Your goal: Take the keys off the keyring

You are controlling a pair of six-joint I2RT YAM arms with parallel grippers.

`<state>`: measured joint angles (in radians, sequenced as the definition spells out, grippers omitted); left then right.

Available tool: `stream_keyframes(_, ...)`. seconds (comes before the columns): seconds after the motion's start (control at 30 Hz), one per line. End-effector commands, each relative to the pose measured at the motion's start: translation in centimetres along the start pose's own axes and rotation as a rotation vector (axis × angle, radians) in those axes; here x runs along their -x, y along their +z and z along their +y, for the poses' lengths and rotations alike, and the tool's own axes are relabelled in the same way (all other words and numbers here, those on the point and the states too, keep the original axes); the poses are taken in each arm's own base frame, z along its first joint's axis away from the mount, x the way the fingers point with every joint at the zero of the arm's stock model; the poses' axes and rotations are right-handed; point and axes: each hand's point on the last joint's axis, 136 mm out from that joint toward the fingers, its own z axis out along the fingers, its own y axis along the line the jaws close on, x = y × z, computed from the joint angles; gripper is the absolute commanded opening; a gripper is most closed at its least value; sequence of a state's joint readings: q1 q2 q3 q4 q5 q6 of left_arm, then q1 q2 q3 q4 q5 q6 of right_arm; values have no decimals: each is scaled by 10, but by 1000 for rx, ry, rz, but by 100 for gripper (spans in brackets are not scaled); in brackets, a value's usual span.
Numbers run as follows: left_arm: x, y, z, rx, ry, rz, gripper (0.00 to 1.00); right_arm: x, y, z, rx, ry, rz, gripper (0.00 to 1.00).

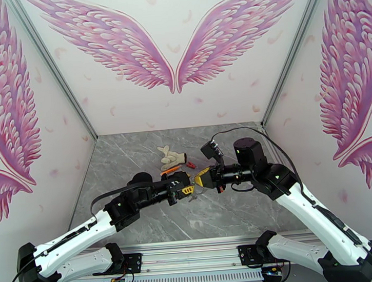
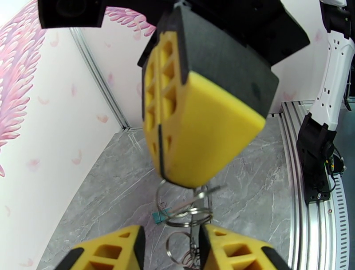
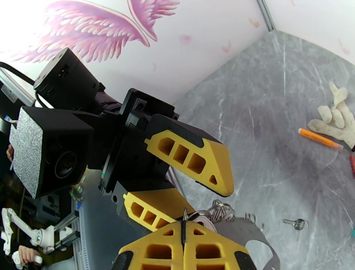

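Observation:
Over the middle of the table my two grippers meet tip to tip. My right gripper [image 1: 203, 179] [image 3: 183, 237] is shut on the keyring [image 3: 242, 232], a flat grey loop hanging just past its pads, with small wire rings [image 2: 191, 214] bunched at the pinch. Tiny silver keys [image 2: 193, 256] [image 1: 193, 196] dangle below those rings. My left gripper [image 1: 189, 189] [image 2: 172, 251] is open, one yellow finger on each side of the hanging rings and keys. One loose key [image 3: 295, 223] lies on the marble. A small teal object [image 2: 158, 216] lies on the table, apart from the ring bunch.
A white glove [image 1: 170, 157], an orange pen-like stick [image 1: 170, 170] and a small red object [image 1: 190, 165] lie just behind the grippers. Walls close in the table on the left, right and back. The arms' rail [image 1: 195, 264] runs along the near edge.

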<state>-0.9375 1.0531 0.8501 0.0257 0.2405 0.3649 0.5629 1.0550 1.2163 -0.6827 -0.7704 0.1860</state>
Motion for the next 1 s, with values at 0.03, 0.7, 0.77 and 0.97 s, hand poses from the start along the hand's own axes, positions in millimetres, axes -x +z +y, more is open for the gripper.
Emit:
stream_keyframes(0.03,15,0,2,-11,-28,-37,44,8,-3,-2,-23,-8,-35,0)
stream_keyframes(0.7,23,9,12,30,-191,-69,56,7,2,-18,-82,57,-47,0)
stream_keyframes(0.77,21,12,14,43,-191,-63,56,7,3,-20,-85,67,-48,0)
stream_keyframes(0.97,12,13,22,101,-175,-38,56,7,2,-20,-96,67,-48,0)
